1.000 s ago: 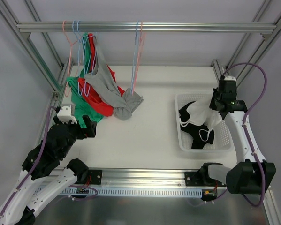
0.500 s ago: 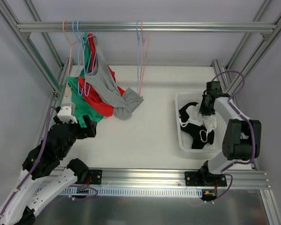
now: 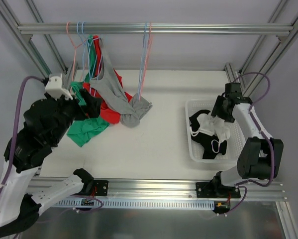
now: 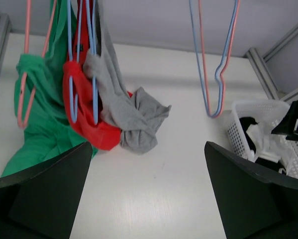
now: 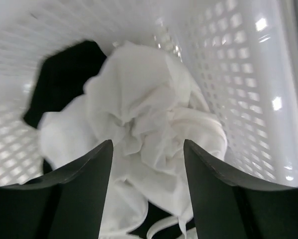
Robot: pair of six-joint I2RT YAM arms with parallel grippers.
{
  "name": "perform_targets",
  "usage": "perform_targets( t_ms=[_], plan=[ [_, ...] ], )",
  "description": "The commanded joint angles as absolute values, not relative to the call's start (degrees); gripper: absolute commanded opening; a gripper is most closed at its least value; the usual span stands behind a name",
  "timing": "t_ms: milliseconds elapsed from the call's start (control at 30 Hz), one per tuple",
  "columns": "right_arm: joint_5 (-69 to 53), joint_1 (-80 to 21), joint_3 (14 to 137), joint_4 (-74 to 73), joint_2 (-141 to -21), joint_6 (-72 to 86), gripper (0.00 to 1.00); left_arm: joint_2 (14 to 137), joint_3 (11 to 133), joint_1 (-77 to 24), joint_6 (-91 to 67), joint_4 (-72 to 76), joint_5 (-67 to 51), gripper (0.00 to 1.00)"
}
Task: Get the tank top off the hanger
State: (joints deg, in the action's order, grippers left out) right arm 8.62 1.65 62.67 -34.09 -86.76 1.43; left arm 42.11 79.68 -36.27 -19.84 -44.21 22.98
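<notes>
Below the rail (image 3: 149, 28), left end: grey tank top (image 3: 114, 92) hung on blue hanger (image 4: 94, 94), hem on bench (image 3: 163, 139) | one red garment (image 4: 91, 134), one green garment (image 4: 39, 134) alongside | two empty hangers (image 4: 214, 113) mid-rail | bare bench before one basket (image 3: 190, 144) | left end effector (image 4: 148, 149), right end effector (image 5: 148, 144) gaped.

We find a broad bare stretch of desk (image 3: 163, 130) left of the basket (image 3: 190, 147), open from our near edge. Two empty hangers (image 3: 143, 64) dangle from the rail (image 3: 198, 28) above its far part. Left of them, the grey tank top (image 3: 114, 92), red garment (image 3: 107, 113) and green garment (image 3: 88, 130) crowd the corner. Crumpled black and white cloth (image 3: 207, 123) fills the basket.
</notes>
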Motion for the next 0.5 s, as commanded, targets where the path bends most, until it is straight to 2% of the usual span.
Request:
perform_targets(
  t_ms=[0,67,133,167,267,367,467],
  plan=[
    [10.89,1.93,71.79,-40.77,-78.24,0.44,0.63,52.54,91.03,-35.77,-16.36,-45.53,24.95,0.99],
    [11.51,1.93,74.61,-43.40,-75.60,-1.40,0.69,60.50,100.74,-34.46,-13.46,-46.92,24.70,0.99],
    [12.83,1.93,75.06,-44.73,-70.33,-2.54,0.91,65.28,109.28,-30.53,-10.22,-48.34,23.12,0.99],
    [12.74,1.93,75.23,-47.09,-68.40,-3.07,0.94,69.91,111.95,-28.76,-9.41,-48.86,19.98,0.99],
    [10.12,1.85,73.23,-49.65,-58.04,-5.00,0.97,79.15,122.67,-23.31,-6.16,-52.11,15.83,0.99],
    [1.08,1.85,68.14,-47.82,-46.70,-5.45,0.99,85.40,128.49,-20.40,-3.79,-52.73,13.45,0.99],
    [-15.85,1.85,62.69,-43.88,-39.14,-4.58,1.00,88.50,129.73,-18.55,-1.94,-52.74,11.26,0.94]
  ],
)
